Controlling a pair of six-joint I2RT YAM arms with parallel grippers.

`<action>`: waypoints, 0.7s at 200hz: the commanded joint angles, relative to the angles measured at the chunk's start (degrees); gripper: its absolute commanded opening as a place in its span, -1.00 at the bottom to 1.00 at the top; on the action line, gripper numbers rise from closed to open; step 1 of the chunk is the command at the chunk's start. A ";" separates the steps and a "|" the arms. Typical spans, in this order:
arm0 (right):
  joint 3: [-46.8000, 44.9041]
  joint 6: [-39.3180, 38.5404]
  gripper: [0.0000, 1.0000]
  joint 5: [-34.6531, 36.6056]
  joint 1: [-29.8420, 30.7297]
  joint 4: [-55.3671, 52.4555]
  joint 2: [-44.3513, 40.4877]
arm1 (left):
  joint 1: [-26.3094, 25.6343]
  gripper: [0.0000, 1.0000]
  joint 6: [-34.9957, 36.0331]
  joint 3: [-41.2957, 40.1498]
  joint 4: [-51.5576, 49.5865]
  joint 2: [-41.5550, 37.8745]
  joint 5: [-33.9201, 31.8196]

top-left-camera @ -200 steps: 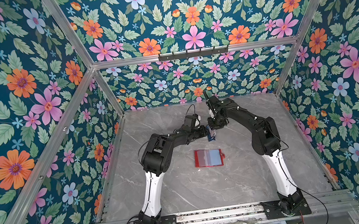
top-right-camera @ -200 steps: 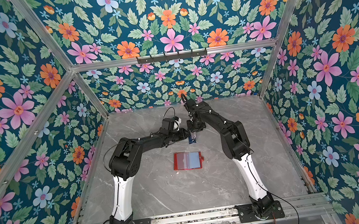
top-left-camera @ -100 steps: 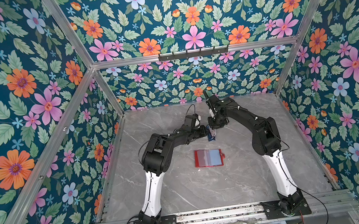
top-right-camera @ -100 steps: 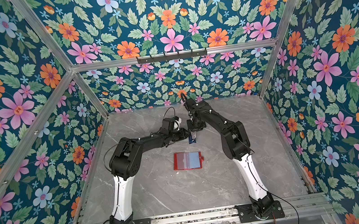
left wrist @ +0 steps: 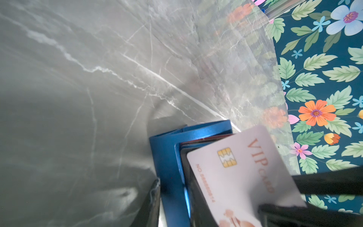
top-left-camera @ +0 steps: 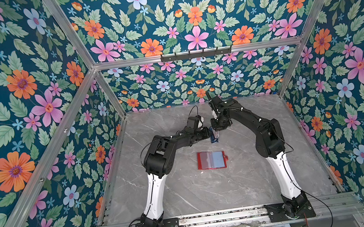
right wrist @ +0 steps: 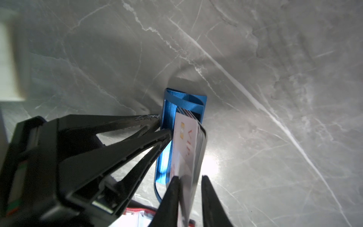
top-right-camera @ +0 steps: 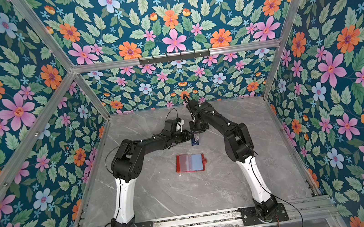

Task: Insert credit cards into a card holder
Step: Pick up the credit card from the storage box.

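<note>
The card holder (top-left-camera: 211, 160) (top-right-camera: 190, 162), a red wallet, lies open and flat mid-table. Behind it stands a small blue card rack (top-left-camera: 214, 137) (right wrist: 169, 118) with several credit cards upright in it. The front one is a white VIP card (left wrist: 245, 173) (right wrist: 184, 141). My left gripper (top-left-camera: 209, 134) (left wrist: 172, 202) is shut on the rack's side wall. My right gripper (top-left-camera: 216, 133) (right wrist: 191, 188) comes down over the cards with a finger on each side. The white card rests against one finger. A thin gap shows between the stack and the other finger.
Both arms meet over the far middle of the grey marble table (top-left-camera: 245, 182). Floral walls enclose it on three sides. A metal rail (top-left-camera: 214, 219) with the arm bases runs along the front edge.
The right gripper's jaws have narrowed around the cards in the rack. Neither arm has visibly shifted, and the wallet lies where it was.
</note>
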 commanded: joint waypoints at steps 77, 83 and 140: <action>0.51 -1.10 -0.66 2.78 0.02 -3.59 -1.34 | 0.09 -0.46 -0.26 -0.40 -6.46 0.89 -3.02; 0.56 -1.10 -0.67 2.83 0.01 -3.68 -1.42 | 0.09 -0.46 -0.20 -0.43 -6.46 0.87 -3.02; 0.52 -1.20 -0.74 3.01 0.02 -3.91 -1.52 | 0.09 -0.46 -0.36 -0.52 -6.46 0.89 -3.02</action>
